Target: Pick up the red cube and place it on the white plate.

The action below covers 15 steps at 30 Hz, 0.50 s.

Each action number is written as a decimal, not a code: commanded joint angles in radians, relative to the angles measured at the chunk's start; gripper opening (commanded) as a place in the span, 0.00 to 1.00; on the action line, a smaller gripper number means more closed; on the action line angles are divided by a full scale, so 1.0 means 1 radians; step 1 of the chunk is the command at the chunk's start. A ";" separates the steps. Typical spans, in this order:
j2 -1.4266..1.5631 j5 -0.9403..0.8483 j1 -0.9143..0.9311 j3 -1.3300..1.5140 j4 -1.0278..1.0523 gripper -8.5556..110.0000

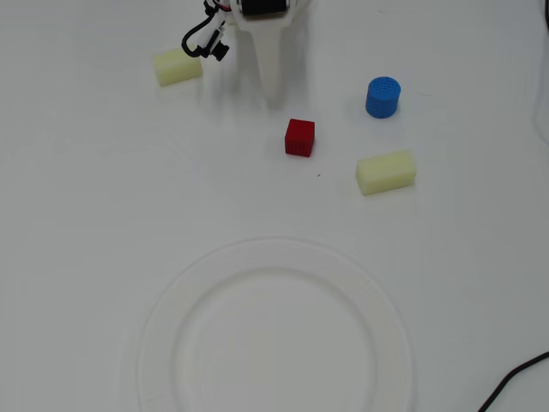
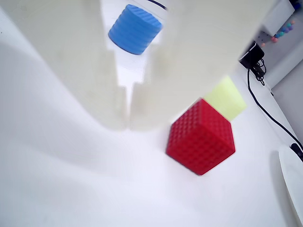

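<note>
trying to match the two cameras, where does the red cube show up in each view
Overhead view: the red cube lies just above center, below and right of the tool tip.
Wrist view: the red cube sits right of center, beside the closed tool.
Shared landmark: the blue cylinder, beyond the cube in both.

White plate (image 1: 274, 257) cut off below

A lab-like or hobby bench: a plain white worktop (image 1: 86, 257), trailing black cables (image 2: 265, 106), a black charger (image 2: 251, 55).
</note>
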 commanded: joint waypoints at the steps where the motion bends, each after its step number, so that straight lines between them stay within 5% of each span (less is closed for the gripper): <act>1: 0.008 -0.014 0.000 0.017 -0.018 0.07; 15: 0.008 -0.029 -0.003 0.017 -0.020 0.07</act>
